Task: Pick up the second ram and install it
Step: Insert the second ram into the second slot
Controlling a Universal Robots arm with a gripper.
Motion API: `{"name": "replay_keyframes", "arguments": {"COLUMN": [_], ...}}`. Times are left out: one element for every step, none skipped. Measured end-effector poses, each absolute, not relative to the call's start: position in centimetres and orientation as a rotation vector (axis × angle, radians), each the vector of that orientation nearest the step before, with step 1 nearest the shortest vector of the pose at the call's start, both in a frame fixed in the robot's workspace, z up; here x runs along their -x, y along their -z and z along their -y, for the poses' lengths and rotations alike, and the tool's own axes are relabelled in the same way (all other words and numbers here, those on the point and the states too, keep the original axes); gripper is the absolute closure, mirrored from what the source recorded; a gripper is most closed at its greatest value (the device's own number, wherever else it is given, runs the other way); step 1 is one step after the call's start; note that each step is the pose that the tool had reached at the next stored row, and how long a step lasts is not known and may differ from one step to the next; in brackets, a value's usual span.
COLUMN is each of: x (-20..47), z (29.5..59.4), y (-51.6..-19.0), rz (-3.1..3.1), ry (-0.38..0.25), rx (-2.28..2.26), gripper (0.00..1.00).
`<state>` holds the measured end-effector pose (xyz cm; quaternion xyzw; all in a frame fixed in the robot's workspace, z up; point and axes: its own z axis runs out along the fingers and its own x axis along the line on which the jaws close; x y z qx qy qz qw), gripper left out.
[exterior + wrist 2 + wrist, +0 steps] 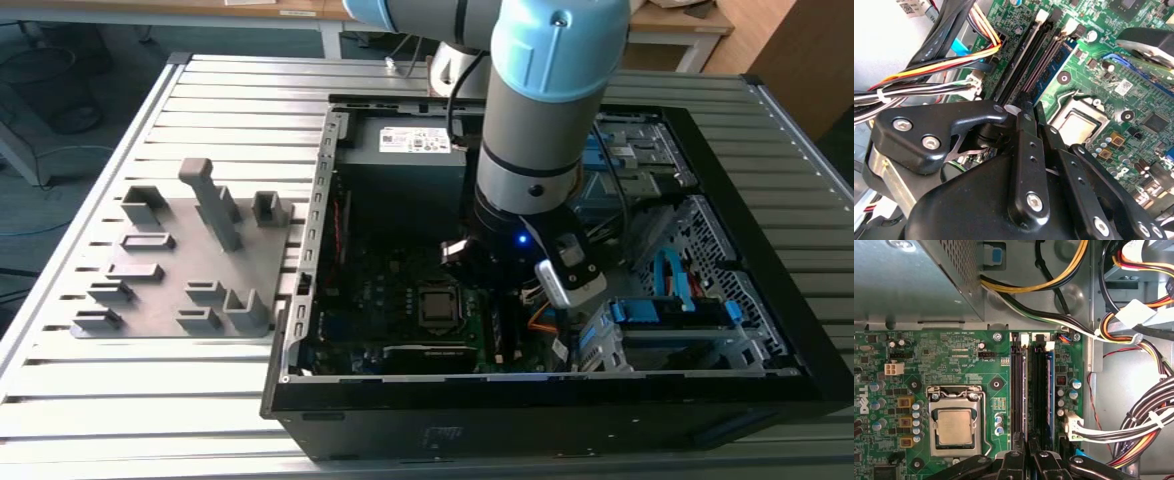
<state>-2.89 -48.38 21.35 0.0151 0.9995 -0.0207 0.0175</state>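
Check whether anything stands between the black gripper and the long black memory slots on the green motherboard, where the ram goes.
Nothing visible does. In the first wrist view the black gripper sits right at the end of the long black memory slots on the green motherboard. The coloured cable bundle lies beside them, not across.

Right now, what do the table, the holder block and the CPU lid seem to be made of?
Table: probably aluminium; pale, matte, ribbed slats.
Holder block: likely plastic; dull, uniform grey, no shine.
CPU lid: metal, satin silver, with a soft reflection.
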Motion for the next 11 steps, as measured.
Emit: {"name": "replay_keyframes", "arguments": {"x": [2.9,2.89,2.89,2.89,2.89,2.89,2.89,2.89,2.89,2.89,2.89], "z": [48.31,48.25,48.19,48.15,48.15,48.15,48.15,48.15,48.14,48.14,48.14], "y": [-21.32,-21.29,-21.27,-21.24,-21.23,-21.23,-21.23,-21.24,-21.23,-21.23,-21.23], "rz": [-3.106,-3.105,-3.105,-3.105,-3.105,-3.105,-3.105,-3.105,-3.105,-3.105,-3.105], "ry": [0.064,0.064,0.064,0.064,0.064,0.064,0.064,0.064,0.064,0.064,0.064], "rx": [-0.047,-0.047,-0.047,-0.047,-0.047,-0.047,-0.047,-0.047,-0.047,-0.047,-0.047], "gripper": [0.86,0.86,0.86,0.86,0.86,0.86,0.86,0.86,0.86,0.86,0.86]}}
